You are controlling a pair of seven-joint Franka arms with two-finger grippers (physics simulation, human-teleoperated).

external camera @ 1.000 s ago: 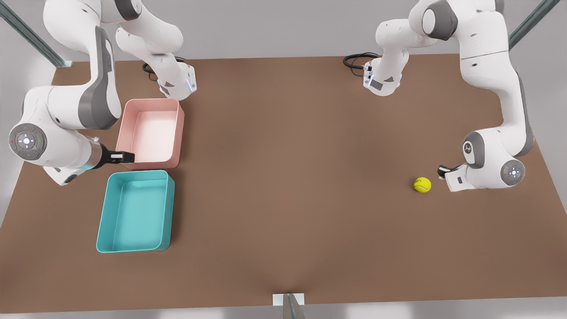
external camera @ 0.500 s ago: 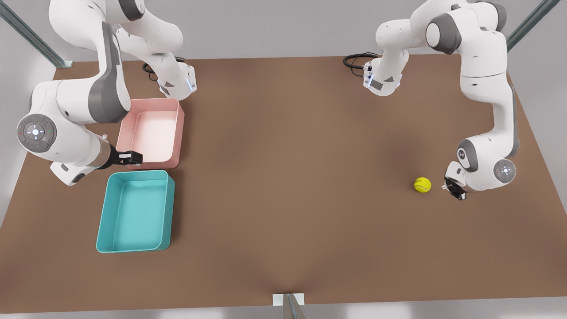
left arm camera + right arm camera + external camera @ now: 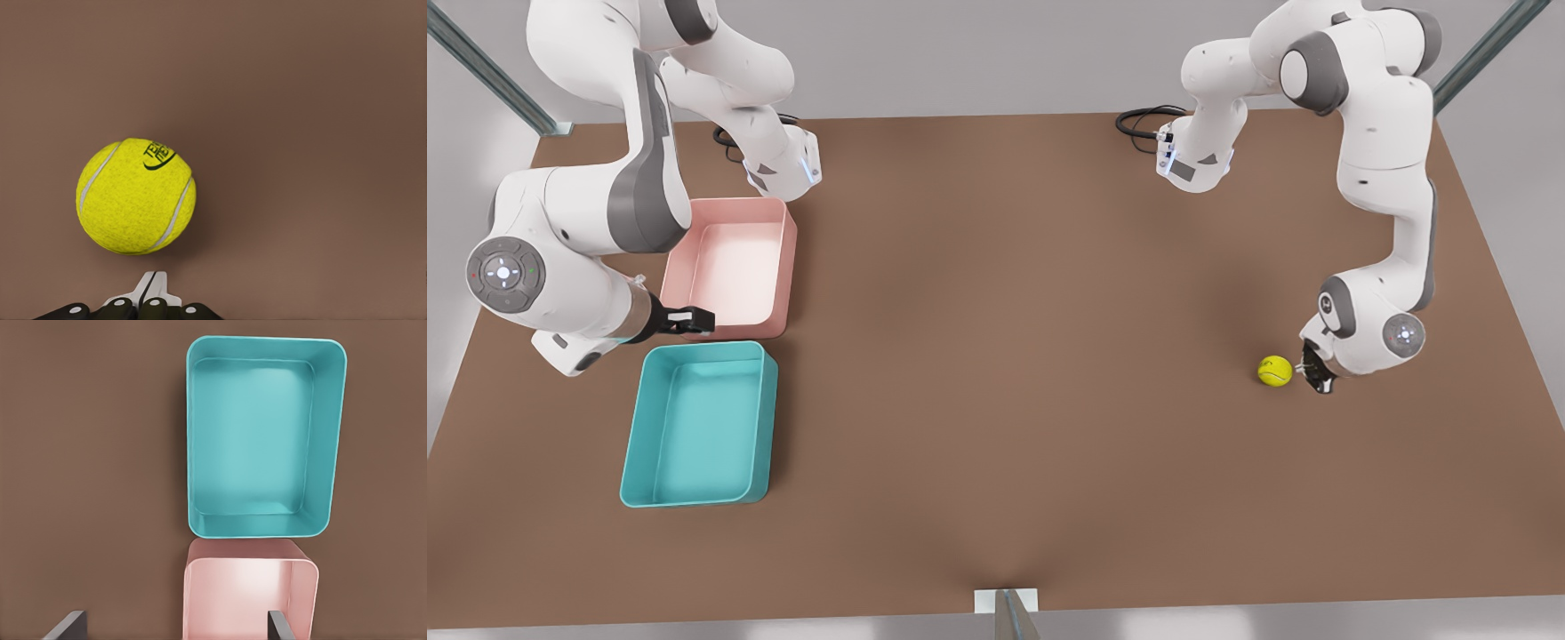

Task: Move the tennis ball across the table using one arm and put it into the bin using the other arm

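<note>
The left claw (image 3: 1314,378), fingers pressed together, sits just beside the tennis ball (image 3: 1275,371), far across the bench (image 3: 1014,356) from the bin (image 3: 698,425). A centred, steady push should roll it straight. The right claw (image 3: 685,320), wide, waits near the bin.

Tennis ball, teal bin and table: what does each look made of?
Tennis ball: fuzzy yellow-green felt, judging by its napped texture, with pale curved seams and a dark printed logo. Teal bin: probably moulded plastic, with smooth walls, a soft sheen and rounded corners. Table: matte brown surface showing no grain, so whether it is laminate or painted board is unclear.
</note>
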